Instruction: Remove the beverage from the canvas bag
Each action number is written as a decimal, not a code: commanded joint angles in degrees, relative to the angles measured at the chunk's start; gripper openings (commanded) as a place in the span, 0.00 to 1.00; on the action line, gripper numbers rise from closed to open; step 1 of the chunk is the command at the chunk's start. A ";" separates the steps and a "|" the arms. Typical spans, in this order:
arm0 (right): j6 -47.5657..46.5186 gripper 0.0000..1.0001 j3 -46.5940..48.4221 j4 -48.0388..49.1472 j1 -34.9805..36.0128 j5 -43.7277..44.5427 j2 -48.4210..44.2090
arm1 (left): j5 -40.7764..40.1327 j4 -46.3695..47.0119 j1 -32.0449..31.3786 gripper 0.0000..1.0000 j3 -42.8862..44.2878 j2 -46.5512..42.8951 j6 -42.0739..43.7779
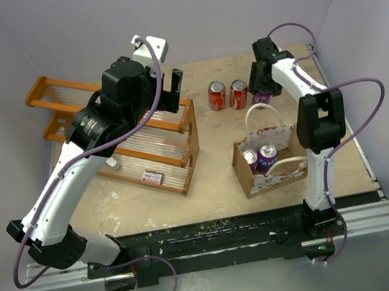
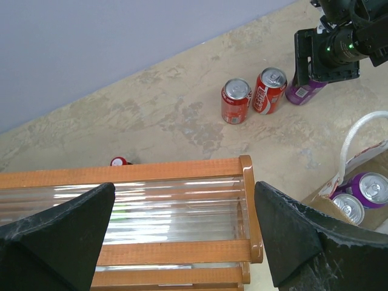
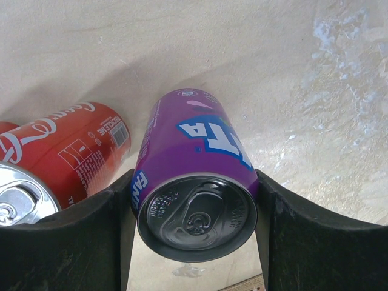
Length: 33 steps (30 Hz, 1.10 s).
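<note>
The canvas bag stands open at the right front of the table, with two purple cans upright inside; its handle and a corner also show in the left wrist view. My right gripper is at the far side of the table, beyond the bag, shut on a third purple can beside two red cans. The can hangs upright between my fingers, at or just above the tabletop. My left gripper is open and empty, held above the wooden rack.
The wooden rack with clear slats fills the left half of the table, a small white card at its front. A small red cap lies behind the rack. The table's right edge runs close to the bag.
</note>
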 commanded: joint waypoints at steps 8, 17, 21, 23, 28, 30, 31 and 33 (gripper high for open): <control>-3.41 0.76 7.42 -0.17 0.15 -3.34 0.50 | 1.43 3.39 0.00 0.99 2.05 0.84 0.35; -5.13 0.92 8.20 -2.71 0.15 -0.22 -3.27 | 2.36 3.64 -0.39 0.99 1.69 1.03 -0.25; -5.87 0.92 4.53 -2.49 0.15 -0.05 -7.99 | 2.45 3.74 -1.14 0.99 1.30 1.02 -0.38; -6.31 0.92 2.44 -2.54 0.15 -0.15 -10.64 | 2.59 3.74 -1.80 0.99 0.93 0.94 -0.66; -6.92 0.93 -3.89 -2.28 0.15 -0.31 -19.36 | 3.65 3.66 -3.80 0.99 0.02 0.69 -1.66; -6.89 0.95 -6.10 -2.38 0.15 -0.16 -23.05 | 4.58 3.57 -4.39 0.99 -0.41 0.51 -2.40; -6.93 0.96 -7.43 -2.31 0.15 -0.03 -25.10 | 4.95 3.50 -4.62 0.99 -0.63 0.37 -2.78; -6.75 0.98 -9.70 -2.21 0.15 0.32 -29.01 | 6.00 3.04 -4.83 0.99 -0.98 0.04 -4.00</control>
